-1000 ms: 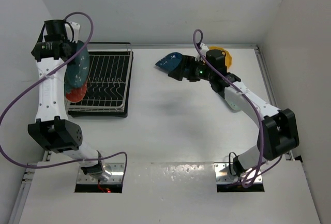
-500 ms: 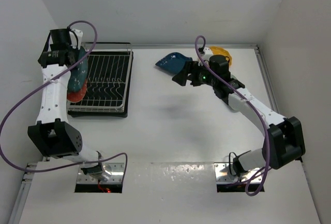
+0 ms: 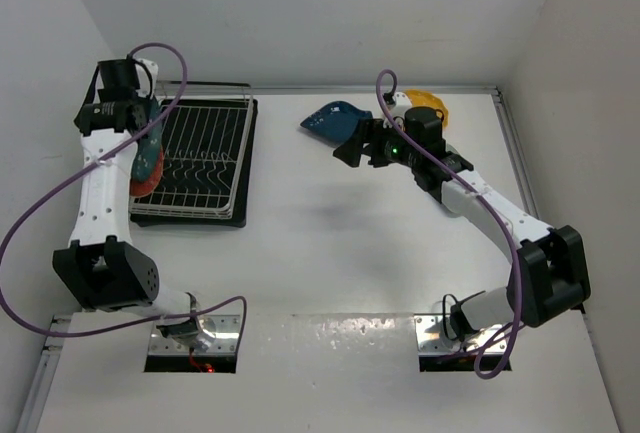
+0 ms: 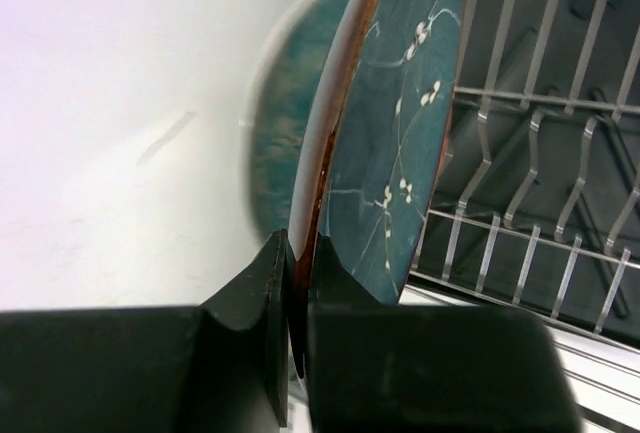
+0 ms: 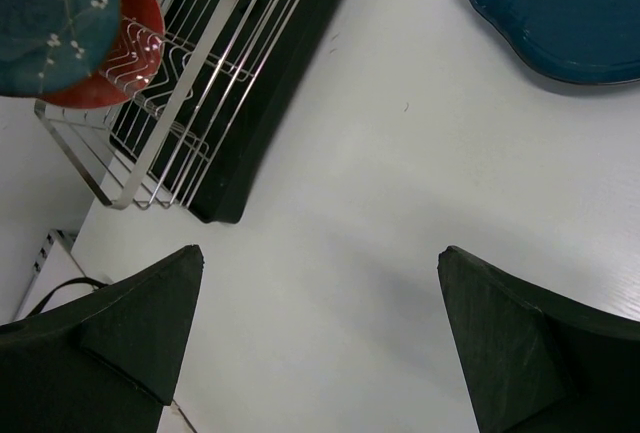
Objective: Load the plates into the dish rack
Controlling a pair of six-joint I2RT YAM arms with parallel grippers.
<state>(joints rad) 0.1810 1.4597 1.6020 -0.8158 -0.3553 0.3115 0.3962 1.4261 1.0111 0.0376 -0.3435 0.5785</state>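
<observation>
Pinching the rim of the floral plate (image 4: 400,153) above the dish rack (image 3: 205,158), the left gripper (image 4: 298,253) risks it pivoting and missing the prongs; the right gripper (image 5: 318,253) hangs spread.

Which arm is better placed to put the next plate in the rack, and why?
Left. The left gripper is shut on the floral plate, on edge at the rack; the right gripper is open, empty, by the blue plate.

Left arm (image 3: 100,193), right arm (image 3: 490,215): white links, black joint housings. Purple cable (image 3: 28,221) trails back from behind left pincer (image 4: 297,283); likewise right pincer (image 5: 320,253), green light (image 3: 393,150) just behind it. Fingers (image 5: 130,333) matte black, blocky, wedge-tipped. Silver base plates (image 3: 225,330).
</observation>
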